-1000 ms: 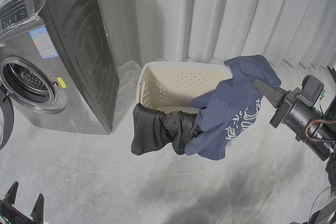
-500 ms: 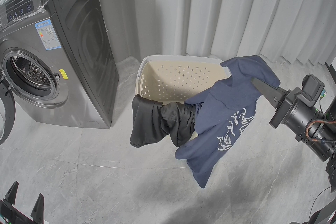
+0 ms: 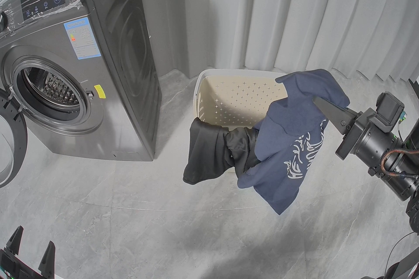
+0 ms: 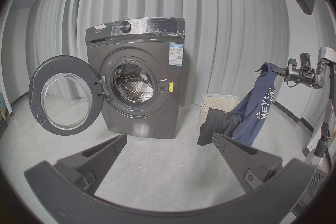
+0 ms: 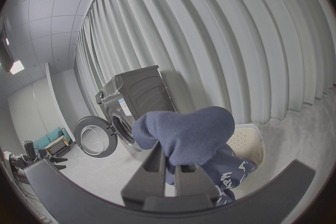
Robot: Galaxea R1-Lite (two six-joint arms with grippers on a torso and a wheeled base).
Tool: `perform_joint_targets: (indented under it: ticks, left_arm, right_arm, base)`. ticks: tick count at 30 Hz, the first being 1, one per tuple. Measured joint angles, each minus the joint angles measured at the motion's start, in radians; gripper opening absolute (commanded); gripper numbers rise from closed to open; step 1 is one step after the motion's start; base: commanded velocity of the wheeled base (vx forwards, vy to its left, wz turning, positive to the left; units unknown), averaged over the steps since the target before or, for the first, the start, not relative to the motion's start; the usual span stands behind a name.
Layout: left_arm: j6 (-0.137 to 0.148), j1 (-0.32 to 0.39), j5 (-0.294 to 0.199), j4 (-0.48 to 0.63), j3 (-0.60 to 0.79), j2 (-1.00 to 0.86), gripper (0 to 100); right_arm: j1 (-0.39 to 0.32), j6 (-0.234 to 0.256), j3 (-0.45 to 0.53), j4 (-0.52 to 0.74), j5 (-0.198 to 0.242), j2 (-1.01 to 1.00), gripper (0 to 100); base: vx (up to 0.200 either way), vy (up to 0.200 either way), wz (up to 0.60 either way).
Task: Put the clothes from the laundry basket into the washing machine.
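**Navy sweatshirt (image 3: 297,131) lifted in your right gripper (image 3: 325,107), beside the laundry basket (image 3: 227,72)**

Farthest left, your left gripper (image 4: 167,140) sits high over the grey floor (image 3: 174,227), well apart from the clothes. Its fingers are spread wide with nothing between them.

Next comes the washing machine (image 3: 87,75). Its round door (image 3: 11,140) is swung fully open to the left, so the metal drum (image 3: 52,90) is exposed. A strip of floor separates the machine from the basket.

The cream basket stands on the floor in front of the white curtain (image 3: 283,9). A black garment (image 3: 214,149) hangs over its near rim, with most of it outside the basket.

To the right, the sweatshirt is bunched at the top, where your right gripper's fingers are clamped onto a fold. The rest hangs down past the basket's near right corner, white lettering facing out. Its lower part touches the black garment. In the right wrist view the cloth bulges over the pinched fingertips (image 5: 159,154).
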Motion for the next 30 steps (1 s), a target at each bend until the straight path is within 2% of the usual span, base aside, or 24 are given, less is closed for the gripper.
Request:
perform_joint_targets:
  ticks: [30]
  left_arm:
    - [0.0,-0.001,0.0,0.0,0.0,0.0,100]
  right_arm:
    - [0.022,0.002,-0.002,0.0,0.006,0.002,0]
  base:
    - [0.0,0.2,0.0]
